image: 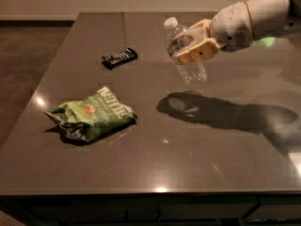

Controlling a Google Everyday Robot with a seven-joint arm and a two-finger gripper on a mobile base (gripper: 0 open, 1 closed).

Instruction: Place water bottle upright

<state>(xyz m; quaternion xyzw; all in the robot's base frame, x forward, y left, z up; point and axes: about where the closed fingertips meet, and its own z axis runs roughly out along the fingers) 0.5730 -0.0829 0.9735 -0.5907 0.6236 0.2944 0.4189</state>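
The water bottle (190, 69) is a small clear ribbed plastic bottle with a white cap at its top. It hangs in the air above the dark table (155, 164), nearly upright, cap tilted a little to the left. My gripper (193, 47) comes in from the upper right and is shut on the bottle's middle, its tan fingers (200, 53) wrapped across the label band. The bottle's base is clear of the table, with its shadow below on the surface.
A green chip bag (91, 119) lies at the left front. A small black snack bar (119, 58) lies at the back left. The table's front edge runs along the bottom of the view.
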